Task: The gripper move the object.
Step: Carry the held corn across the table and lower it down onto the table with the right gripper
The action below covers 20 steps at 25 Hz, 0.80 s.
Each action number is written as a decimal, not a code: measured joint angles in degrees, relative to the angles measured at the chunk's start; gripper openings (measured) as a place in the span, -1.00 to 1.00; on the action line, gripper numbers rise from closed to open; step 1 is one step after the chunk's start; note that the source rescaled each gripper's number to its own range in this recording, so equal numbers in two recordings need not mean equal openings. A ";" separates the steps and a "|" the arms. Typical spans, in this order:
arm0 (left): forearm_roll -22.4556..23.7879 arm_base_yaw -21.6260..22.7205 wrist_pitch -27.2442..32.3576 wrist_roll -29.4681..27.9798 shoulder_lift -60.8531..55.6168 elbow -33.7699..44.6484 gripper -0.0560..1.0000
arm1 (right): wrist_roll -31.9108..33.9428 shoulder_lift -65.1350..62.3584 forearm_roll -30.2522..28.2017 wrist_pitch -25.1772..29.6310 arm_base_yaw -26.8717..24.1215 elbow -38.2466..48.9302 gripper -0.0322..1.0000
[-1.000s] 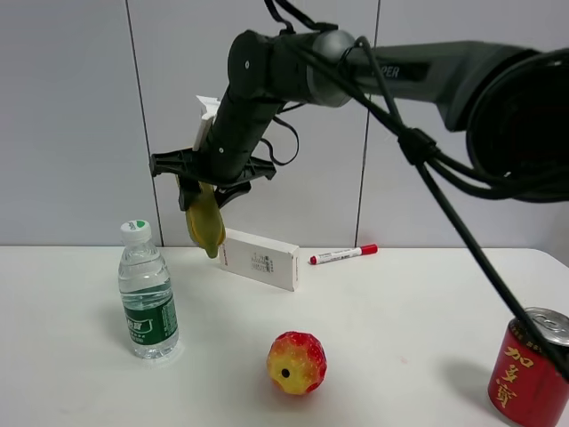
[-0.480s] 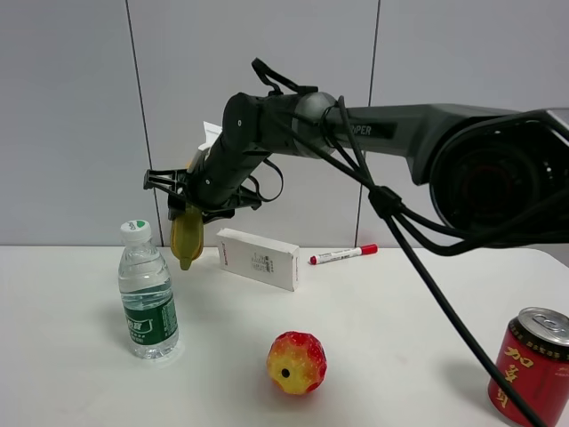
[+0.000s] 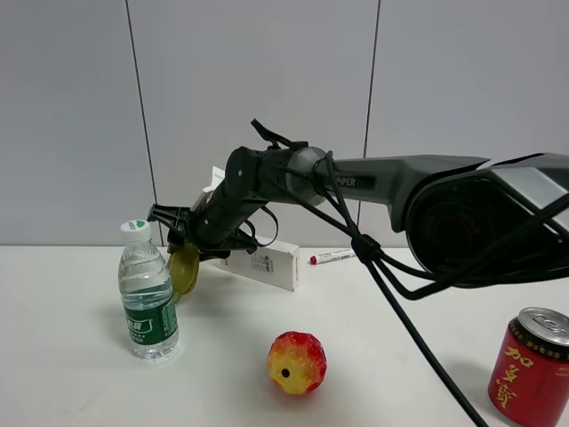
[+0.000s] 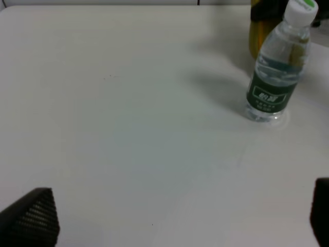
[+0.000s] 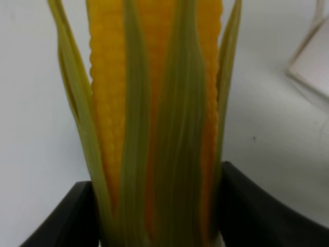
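The toy corn, yellow kernels in green husk, hangs tip-down just behind and to the right of the water bottle, low over the table. My right gripper reaches across to the left and is shut on the corn's upper end. In the right wrist view the corn fills the picture between the two dark fingers. In the left wrist view the corn shows behind the bottle. My left gripper is open and empty over bare table.
A white box lies to the right of the corn, with a red-capped marker to its right. A round red-yellow fruit sits at front centre. A red can stands at the front right. Cables trail from the right arm across the table.
My right arm has come down and to the left with the corn, from high above the box to low beside the bottle. The other things have not moved.
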 joint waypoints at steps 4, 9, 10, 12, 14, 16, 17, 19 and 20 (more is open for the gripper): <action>0.00 0.00 0.00 0.00 0.00 0.00 1.00 | 0.85 0.26 0.13 -1.68 -0.30 0.00 -0.94; 0.00 0.00 0.00 0.00 0.00 0.00 1.00 | 1.36 0.53 0.13 -2.05 -0.86 0.00 -0.94; 0.00 0.00 0.00 0.00 0.00 0.00 1.00 | 1.42 0.77 0.13 -2.09 -0.86 -0.05 -0.94; 0.00 0.00 0.00 0.00 0.00 0.00 1.00 | 1.52 0.98 0.55 -2.02 -0.86 -0.05 -0.94; 0.00 0.00 0.00 0.00 0.00 0.00 1.00 | 1.52 1.11 1.31 -2.16 -0.86 -0.05 -0.94; 0.00 0.00 0.00 0.00 0.00 0.00 1.00 | 1.52 1.11 1.64 -2.81 -0.86 -0.05 -0.94; 0.00 0.00 0.00 0.00 0.00 0.00 1.00 | 1.52 1.11 1.64 -3.11 -0.86 -0.05 -0.94; 0.00 0.00 0.00 0.00 0.00 0.00 1.00 | 1.52 1.38 1.77 -3.18 -0.91 -0.05 -0.94; 0.00 0.00 0.00 0.00 0.00 0.00 1.00 | 1.52 1.52 2.02 -3.18 -0.91 -0.05 -0.94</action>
